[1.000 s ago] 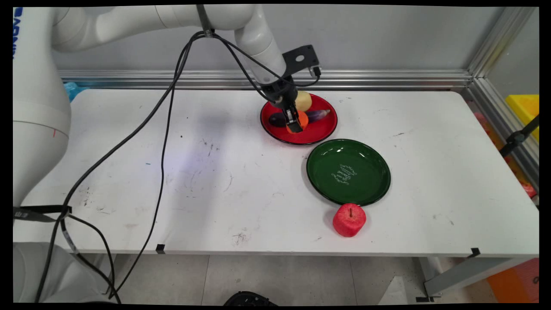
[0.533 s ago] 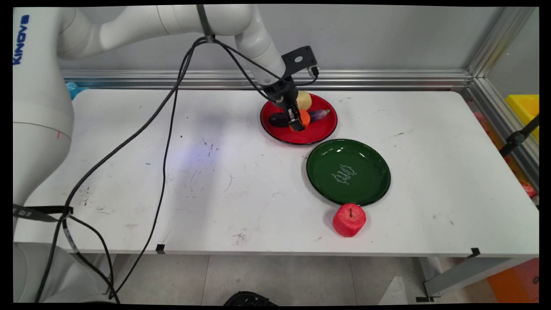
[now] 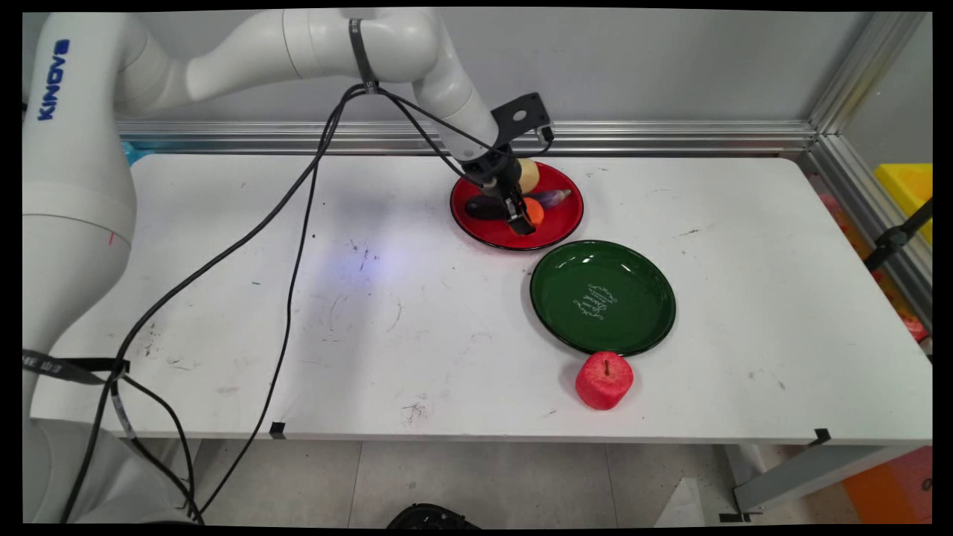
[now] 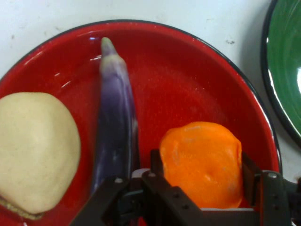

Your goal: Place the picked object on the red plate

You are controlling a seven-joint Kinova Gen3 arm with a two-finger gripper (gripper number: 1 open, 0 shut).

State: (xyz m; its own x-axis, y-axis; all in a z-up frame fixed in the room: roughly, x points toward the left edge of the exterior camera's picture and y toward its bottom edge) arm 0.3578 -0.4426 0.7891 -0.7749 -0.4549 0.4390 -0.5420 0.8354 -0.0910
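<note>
Between the jaws of the gripper [image 4: 201,175] sits an orange [image 4: 202,162], clamped on both sides, over a red plate [image 4: 188,80]. Just beside it lies an eggplant [image 4: 115,127], then a potato [image 4: 35,150]; a green plate [image 3: 603,298] and an apple [image 3: 604,380] stand farther off.

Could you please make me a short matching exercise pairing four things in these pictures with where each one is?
Things:
1. round orange toy fruit
2. long purple toy eggplant
3. red toy apple
4. shiny green round plate

Places:
A. on the white table, by the green plate's near rim
B. between the black gripper fingers
C. lying on the red round plate, beside the orange fruit
D. carrying nothing

Pairs: 1-B, 2-C, 3-A, 4-D
</note>
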